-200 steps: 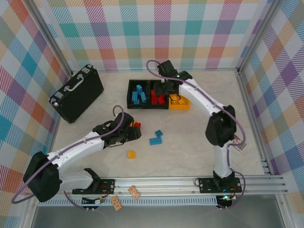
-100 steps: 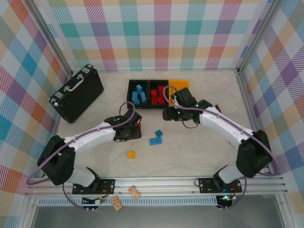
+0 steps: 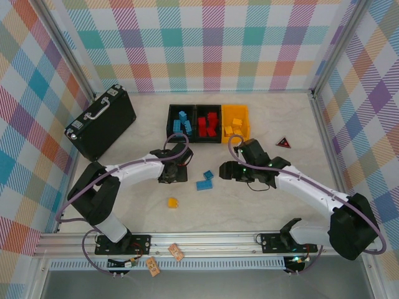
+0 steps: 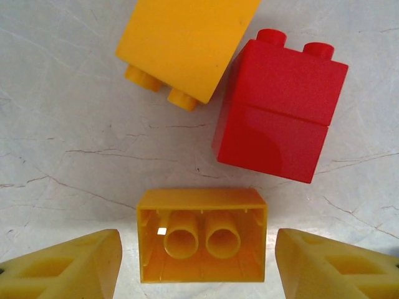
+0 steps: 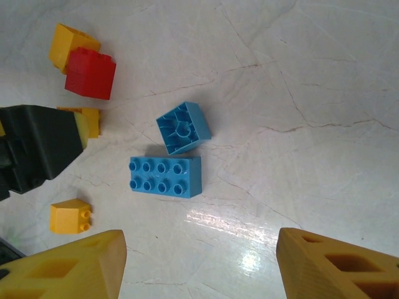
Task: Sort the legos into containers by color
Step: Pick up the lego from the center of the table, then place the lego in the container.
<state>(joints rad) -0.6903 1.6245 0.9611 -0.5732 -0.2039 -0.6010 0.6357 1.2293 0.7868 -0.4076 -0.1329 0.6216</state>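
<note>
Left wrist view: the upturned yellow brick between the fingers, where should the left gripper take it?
By its two short end walls, coming straight down. The yellow brick lies hollow side up, flat, with bare table at both ends, where the open left gripper straddles it; the red brick crowds its far long side.

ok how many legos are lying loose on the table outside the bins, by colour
blue legos: 2
red lego: 1
yellow-orange legos: 3
total: 6
</note>
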